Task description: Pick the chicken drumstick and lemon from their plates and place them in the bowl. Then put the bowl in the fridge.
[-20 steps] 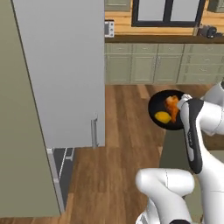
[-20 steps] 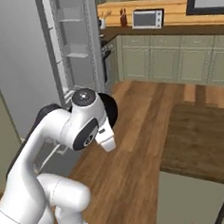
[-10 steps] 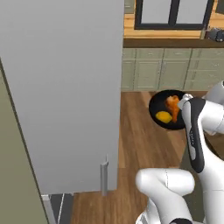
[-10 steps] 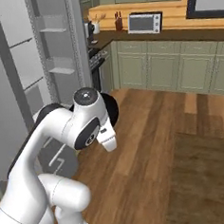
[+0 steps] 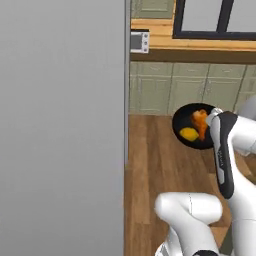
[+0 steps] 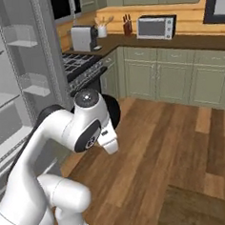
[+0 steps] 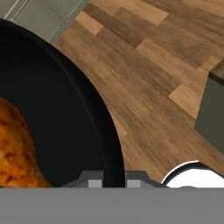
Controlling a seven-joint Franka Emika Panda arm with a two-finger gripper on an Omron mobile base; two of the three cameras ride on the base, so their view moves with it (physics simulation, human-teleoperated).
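Two items already sit in the bowl [image 5: 196,131], so I judge the loading finished and the carry to the fridge [image 6: 18,88] to be the step in hand. My claw [image 7: 114,181] is clenched on the bowl's rim, its tips pinching the black edge at the bottom of the hand view, and the bowl hangs in the air above the wood floor [image 6: 175,152], not resting on anything. Inside the bowl, the chicken drumstick [image 5: 199,121] lies nearest the gripped edge, and the lemon [image 5: 188,133] sits just beside it, toward the fridge side. Out from the bowl, the fridge door [image 5: 60,130] stands open, a broad grey slab between my left camera and the shelves. Left of the bowl in the right base view, the white shelves are in sight. Next, I reckon, I must bring the bowl level around that door edge and onto a shelf without tipping it, since the food lies loose.
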